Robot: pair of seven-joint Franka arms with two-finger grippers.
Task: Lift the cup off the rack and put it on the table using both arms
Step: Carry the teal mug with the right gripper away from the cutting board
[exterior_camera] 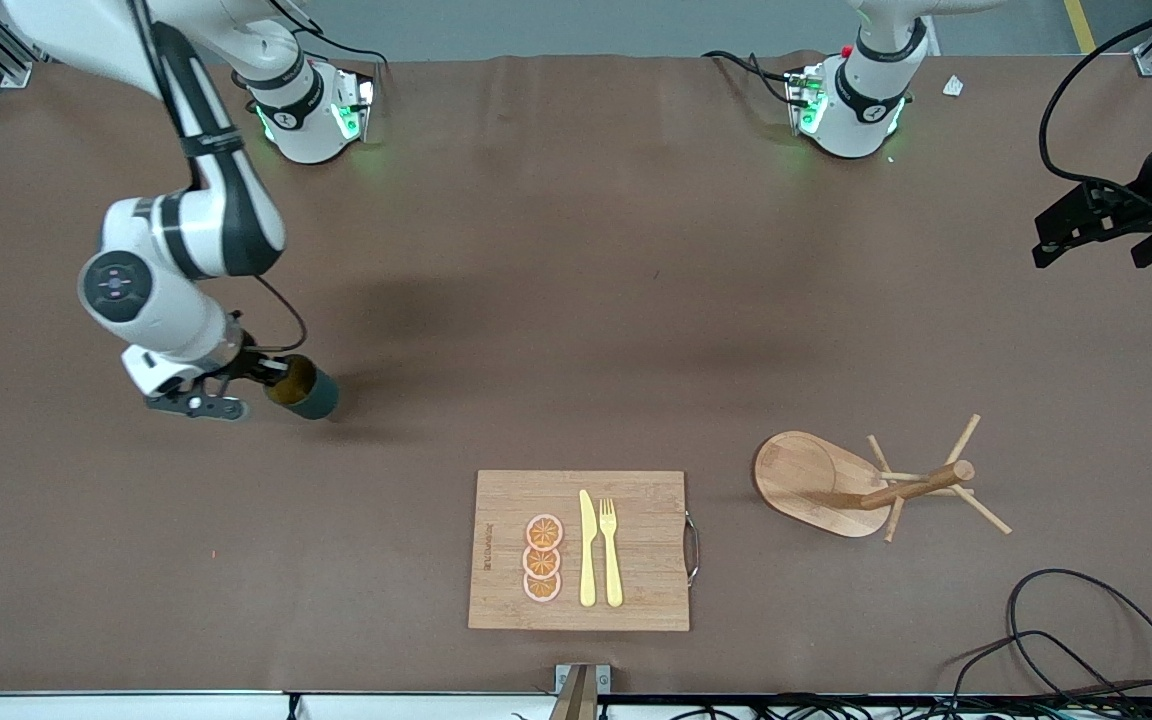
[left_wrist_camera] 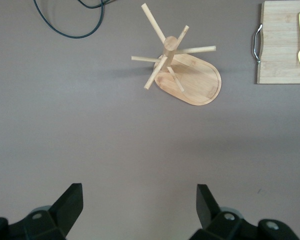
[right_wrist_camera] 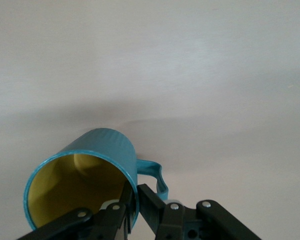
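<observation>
At mid-left of the front view my right gripper pinches the rim of the ribbed teal cup, tilted over the brown table. The wooden peg rack stands lower right. My left gripper waits upper right, jaws wide.

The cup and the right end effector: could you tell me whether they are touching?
Touching. The right wrist view shows the right end effector shut on the wall of the cup at its rim, one finger inside and one outside.
</observation>
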